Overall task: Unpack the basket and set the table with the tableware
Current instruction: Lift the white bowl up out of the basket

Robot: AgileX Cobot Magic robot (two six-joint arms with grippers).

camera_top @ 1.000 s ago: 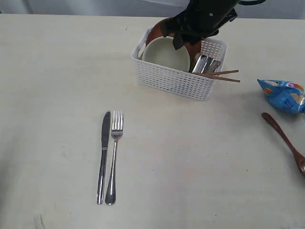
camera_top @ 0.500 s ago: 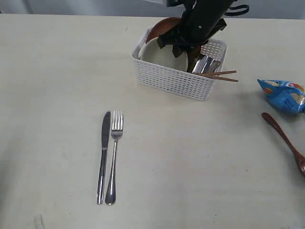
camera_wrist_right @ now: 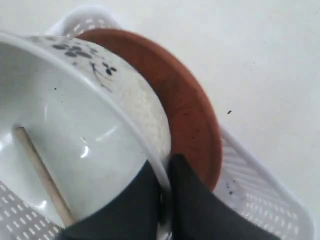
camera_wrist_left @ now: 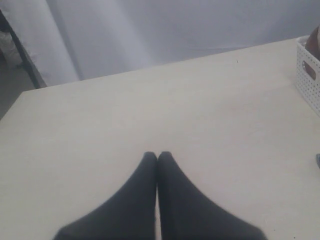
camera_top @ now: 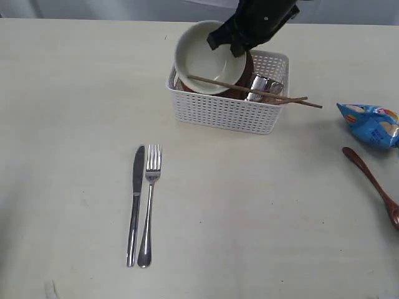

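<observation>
While half a second ago the bowl (camera_top: 202, 57) sat low in the basket (camera_top: 218, 115), it is now hoisted mostly above the rim at the far side of the worktop (camera_top: 75, 93). It is tipped mouth-forward, and the chopsticks (camera_top: 249, 90) have swung across its mouth and out over the basket's right end. So the bowl looks to be on its way out, with the plate (camera_top: 247, 70) and cup (camera_top: 265, 84) left inside. The right pincer (camera_top: 232, 45) is nipped narrow on the bowl's right rim, one finger inside and one out, while the left pincer (camera_wrist_left: 157, 156) is pressed together on nothing, well apart from the basket.
</observation>
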